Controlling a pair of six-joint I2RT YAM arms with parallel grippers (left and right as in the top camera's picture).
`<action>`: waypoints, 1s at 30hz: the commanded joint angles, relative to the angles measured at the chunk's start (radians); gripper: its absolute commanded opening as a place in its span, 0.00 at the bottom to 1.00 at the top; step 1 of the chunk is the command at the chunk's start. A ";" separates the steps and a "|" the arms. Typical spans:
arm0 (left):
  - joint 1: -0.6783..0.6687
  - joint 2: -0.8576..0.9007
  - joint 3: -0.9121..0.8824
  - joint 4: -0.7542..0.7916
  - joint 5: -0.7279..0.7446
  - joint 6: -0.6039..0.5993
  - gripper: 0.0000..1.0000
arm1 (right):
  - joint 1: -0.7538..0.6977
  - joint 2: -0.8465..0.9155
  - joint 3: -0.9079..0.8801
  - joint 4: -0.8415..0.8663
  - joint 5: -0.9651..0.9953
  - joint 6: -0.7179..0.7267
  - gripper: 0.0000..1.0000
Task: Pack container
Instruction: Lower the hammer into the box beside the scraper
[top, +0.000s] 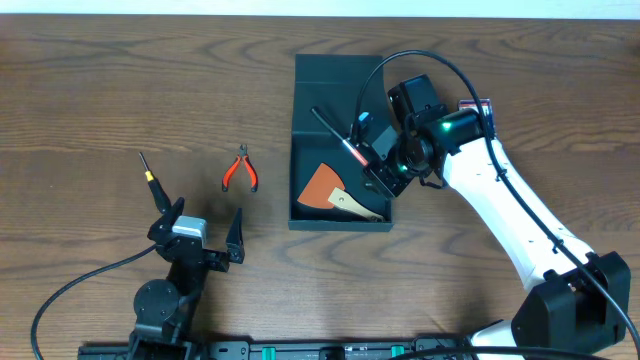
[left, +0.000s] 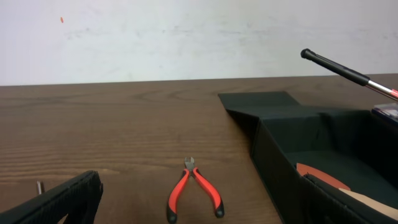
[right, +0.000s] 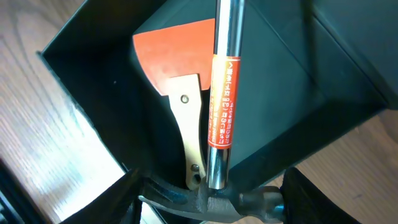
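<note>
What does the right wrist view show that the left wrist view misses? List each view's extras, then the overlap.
Right wrist only: the steel head of the hammer and the print on its red label. Left wrist only: red-handled pliers lying on the table, beside the box. Both: the container, the hammer's shaft, the orange scraper inside.

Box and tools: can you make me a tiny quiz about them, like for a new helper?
1. True or false: the pliers lie inside the box.
2. Which tool does the right hand hold? A) hammer B) saw C) brush
3. Fill the gap: the orange scraper lies ___ the box.

Key:
1. False. They lie on the table, left of the box.
2. A
3. inside
</note>
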 joint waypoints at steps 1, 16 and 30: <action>-0.006 -0.006 -0.016 -0.036 0.022 -0.005 0.98 | 0.009 -0.025 0.005 -0.007 -0.043 -0.085 0.21; -0.006 -0.006 -0.016 -0.036 0.022 -0.005 0.99 | 0.009 -0.018 -0.011 -0.027 -0.049 -0.230 0.22; -0.006 -0.006 -0.016 -0.036 0.022 -0.005 0.99 | 0.008 -0.018 -0.162 0.132 -0.041 -0.336 0.43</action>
